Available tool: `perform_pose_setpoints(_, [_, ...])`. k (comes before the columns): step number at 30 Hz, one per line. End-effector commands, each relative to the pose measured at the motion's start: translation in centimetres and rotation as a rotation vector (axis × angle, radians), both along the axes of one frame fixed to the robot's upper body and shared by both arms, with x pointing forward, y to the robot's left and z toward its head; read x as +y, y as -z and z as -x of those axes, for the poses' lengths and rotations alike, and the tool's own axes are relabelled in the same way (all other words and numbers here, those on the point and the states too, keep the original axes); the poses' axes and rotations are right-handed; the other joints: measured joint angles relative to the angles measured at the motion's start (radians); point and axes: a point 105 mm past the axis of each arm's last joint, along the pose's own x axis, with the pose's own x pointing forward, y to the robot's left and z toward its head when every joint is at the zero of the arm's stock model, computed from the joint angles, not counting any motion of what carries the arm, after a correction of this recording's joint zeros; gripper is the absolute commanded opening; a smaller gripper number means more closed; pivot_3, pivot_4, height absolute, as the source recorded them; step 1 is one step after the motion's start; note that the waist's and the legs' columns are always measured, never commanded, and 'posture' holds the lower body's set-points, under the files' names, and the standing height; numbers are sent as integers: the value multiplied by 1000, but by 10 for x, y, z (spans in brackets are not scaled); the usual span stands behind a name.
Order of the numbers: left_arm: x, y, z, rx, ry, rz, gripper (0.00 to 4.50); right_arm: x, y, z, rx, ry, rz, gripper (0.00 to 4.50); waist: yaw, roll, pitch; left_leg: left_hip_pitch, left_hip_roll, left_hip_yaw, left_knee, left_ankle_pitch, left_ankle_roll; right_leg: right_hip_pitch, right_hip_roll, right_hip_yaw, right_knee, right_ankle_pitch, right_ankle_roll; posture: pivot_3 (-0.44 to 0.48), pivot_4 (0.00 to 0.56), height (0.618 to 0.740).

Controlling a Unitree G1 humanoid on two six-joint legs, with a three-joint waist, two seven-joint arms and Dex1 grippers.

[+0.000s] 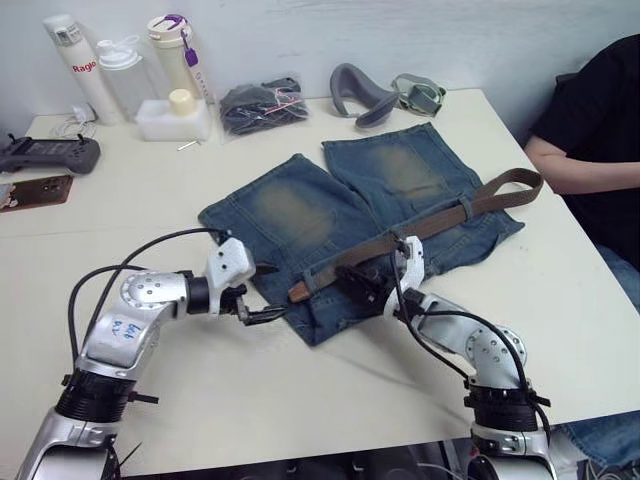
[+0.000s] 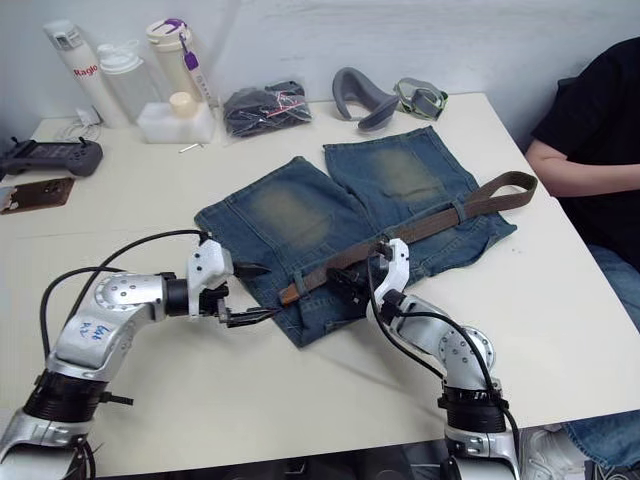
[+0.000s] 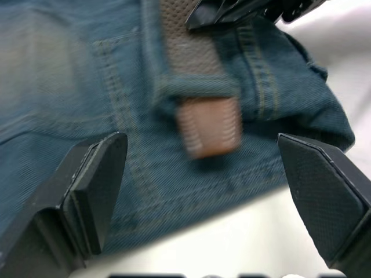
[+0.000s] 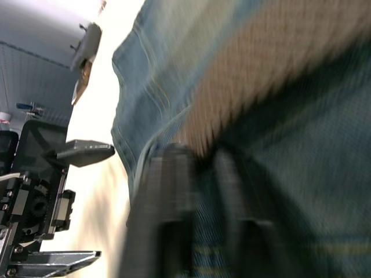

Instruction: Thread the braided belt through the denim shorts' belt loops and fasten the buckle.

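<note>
**Feeding the belt tip along the waistband**

Head views: the blue denim shorts with faded yellowish patches point(image 1: 380, 215) lie flat on the white table point(image 1: 300, 400), waistband nearest the robot. The dark brown braided belt point(image 1: 440, 222) runs along that waistband, its far-right end looping off the cloth; I cannot make out the buckle. The left gripper point(image 1: 262, 292) hovers just left of the shorts' near corner, fingers spread. The right gripper point(image 1: 366, 283) sits on the belt mid-waistband; whether it pinches I cannot tell.

Left wrist view: the belt's lighter tan tip point(image 3: 208, 126) pokes out from under a narrow blue denim belt loop point(image 3: 194, 88), between the spread fingertips point(image 3: 95, 174).

Right wrist view: the belt crosses the denim, blurred.

Judgement: pinch the tip squarely, then pull level along the waistband so the loop doesn't bunch.
</note>
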Motion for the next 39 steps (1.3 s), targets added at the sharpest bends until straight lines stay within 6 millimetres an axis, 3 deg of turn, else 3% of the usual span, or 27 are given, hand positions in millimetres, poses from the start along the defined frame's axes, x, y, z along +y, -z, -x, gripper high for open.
perform_pose_setpoints(1, [-7,-2,-3,-111,16,-37,4500,-4,-4,0,-7,19,-7,2651,0,0,0,0,0,0,0,0,0,0,0,0,0,0,0,0,150,740])
perform_pose_setpoints(3, [-8,3,-5,-169,21,-82,4500,-15,-5,-1,-8,51,-2,3550,3,0,0,0,0,0,0,0,0,0,0,0,0,0,0,0,150,740])
perform_pose_setpoints(10, [-17,10,-15,-335,29,-177,4500,-35,-11,6,-16,90,11,3550,19,0,0,0,-2,0,1,-1,4,2,-2,0,-1,0,0,0,150,740])
perform_pose_setpoints(21, [-31,-1,-18,-460,0,-142,4500,-29,-14,11,-26,92,49,3550,25,0,0,0,-2,1,1,-1,5,1,-2,0,0,0,1,0,150,740])
perform_pose_setpoints(24, [-33,2,-18,-479,3,-158,3668,-30,-19,12,-43,87,62,3621,26,0,0,0,-2,1,1,-1,5,1,-2,0,0,0,1,0,150,740])
perform_pose_setpoints(29, [-34,6,-14,-494,44,-180,1413,-38,-35,15,-105,54,105,3621,26,0,0,0,-2,1,2,-1,5,1,-2,0,0,0,1,0,150,740])
perform_pose_setpoints(32, [-34,4,-11,-489,56,-160,65,-42,-57,18,-281,-14,218,3621,27,0,0,-1,-2,1,3,-1,5,1,-2,0,0,0,1,0,150,740])
perform_pose_setpoints(34, [-34,3,-10,-494,73,-166,65,-46,-55,19,-387,-65,411,3621,27,0,0,-1,-2,1,3,-1,6,1,-2,0,0,0,1,0,150,740])
perform_pose_setpoints(37, [-30,2,-10,-505,74,-182,65,-55,-28,18,-432,-136,655,3621,28,-1,0,-1,-1,1,4,-2,6,1,-2,-1,-1,0,1,0,150,740])
perform_pose_setpoints(39, [-26,0,-11,-514,66,-199,0,-66,-3,11,-392,-134,762,3076,26,-1,0,-1,-1,1,4,-2,6,2,-2,-1,-2,0,1,0,150,740])
